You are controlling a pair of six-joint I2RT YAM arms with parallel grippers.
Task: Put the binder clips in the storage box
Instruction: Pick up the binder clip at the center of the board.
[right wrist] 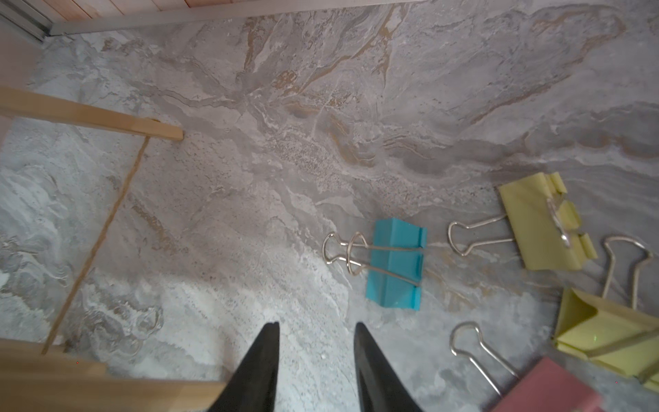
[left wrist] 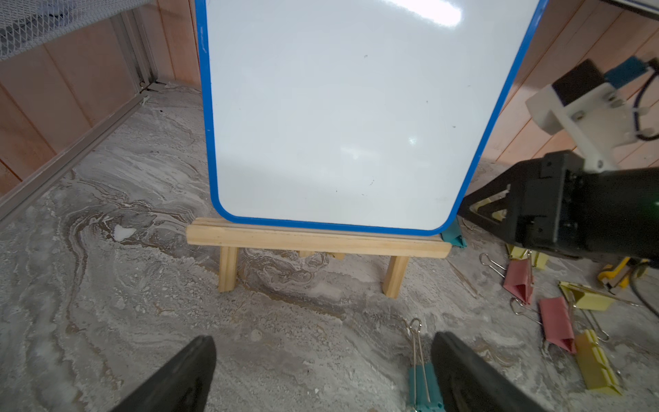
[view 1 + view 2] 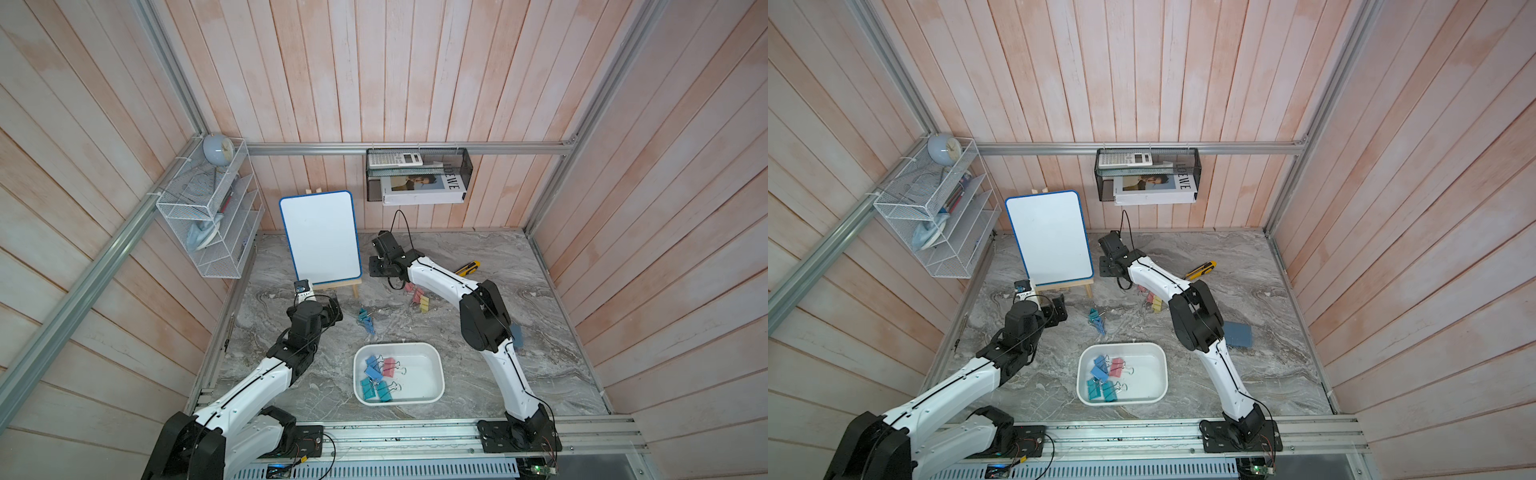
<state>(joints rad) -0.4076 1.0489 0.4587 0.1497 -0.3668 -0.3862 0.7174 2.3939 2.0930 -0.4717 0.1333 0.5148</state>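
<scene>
The storage box (image 3: 434,357), a white tub, sits on the marble table front and centre and holds several blue, pink and teal binder clips (image 3: 379,376). Loose blue and teal clips (image 3: 366,320) lie just beyond it, and pink and yellow clips (image 3: 419,298) lie under my right forearm. My left gripper (image 2: 322,337) hovers wide open before the whiteboard, with a teal clip (image 2: 422,387) by the inside of one finger. My right gripper (image 1: 315,324) stands part-way open over bare table with nothing between its fingers. A teal clip (image 1: 396,264) and yellow clips (image 1: 538,221) lie just beyond it.
A blue-framed whiteboard (image 3: 320,235) on a wooden easel (image 2: 313,240) stands close behind my left gripper. A yellow-and-black utility knife (image 3: 468,268) lies at the back right, and a blue pad (image 3: 1237,334) beside my right arm. A white wire rack (image 3: 208,216) and a black mesh basket (image 3: 419,174) hang on the walls.
</scene>
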